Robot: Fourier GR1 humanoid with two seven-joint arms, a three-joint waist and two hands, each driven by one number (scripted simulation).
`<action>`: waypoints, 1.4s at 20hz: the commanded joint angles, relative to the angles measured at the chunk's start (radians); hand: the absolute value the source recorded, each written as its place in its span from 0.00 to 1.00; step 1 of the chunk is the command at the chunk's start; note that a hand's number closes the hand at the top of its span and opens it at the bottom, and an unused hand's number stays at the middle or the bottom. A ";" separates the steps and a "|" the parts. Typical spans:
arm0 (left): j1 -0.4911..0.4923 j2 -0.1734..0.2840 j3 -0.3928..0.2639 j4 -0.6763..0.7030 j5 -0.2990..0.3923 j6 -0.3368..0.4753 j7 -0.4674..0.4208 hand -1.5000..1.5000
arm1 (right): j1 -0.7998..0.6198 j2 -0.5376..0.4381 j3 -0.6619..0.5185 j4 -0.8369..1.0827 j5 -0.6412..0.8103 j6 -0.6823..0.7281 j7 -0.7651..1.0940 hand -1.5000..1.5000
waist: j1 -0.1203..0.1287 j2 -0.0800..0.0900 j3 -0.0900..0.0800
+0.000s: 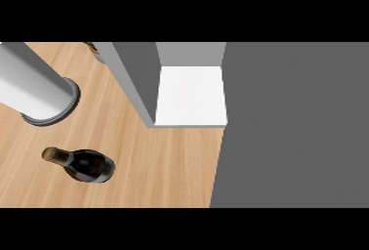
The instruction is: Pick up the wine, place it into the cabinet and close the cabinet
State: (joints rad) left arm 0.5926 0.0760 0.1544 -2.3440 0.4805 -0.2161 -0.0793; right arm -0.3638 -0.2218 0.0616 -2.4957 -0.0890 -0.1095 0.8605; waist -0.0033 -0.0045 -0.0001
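A dark wine bottle (88, 165) with a tan cork top stands on the wooden counter (166, 166) at the lower left, with nothing touching it. The cabinet (134, 78) stands open behind it and to its right, and its white shelf (192, 95) is bare. The cabinet's grey door (296, 127) fills the right side of the view, swung out over the counter. No black hand shows anywhere in the head view.
A pale grey cylinder (32, 83) ending in a darker ring comes in from the upper left, above the bottle. A small greenish object (92, 47) peeks out behind the cabinet's left wall. Bare wood lies between bottle and cabinet.
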 commanded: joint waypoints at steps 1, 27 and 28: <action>-0.066 0.006 0.064 0.024 0.030 -0.004 -0.029 0.00 | -0.116 -0.029 -0.077 -0.087 -0.093 -0.035 0.134 0.00 | 0.003 0.000 -0.001; -0.178 -0.038 0.096 0.522 -0.208 -0.104 -0.269 0.00 | -0.239 -0.037 -0.078 -0.101 -0.053 -0.077 0.251 0.00 | 0.001 0.001 -0.001; -0.142 -0.038 0.100 0.522 -0.202 -0.133 -0.297 0.00 | -0.181 -0.023 -0.049 -0.117 -0.050 -0.057 0.219 0.00 | 0.003 0.001 0.000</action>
State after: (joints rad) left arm 0.4200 0.0366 0.2455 -1.8774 0.2949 -0.2995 -0.3084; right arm -0.6009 -0.2587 0.0121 -2.4910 -0.0825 -0.1613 1.0278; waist -0.0042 -0.0039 -0.0009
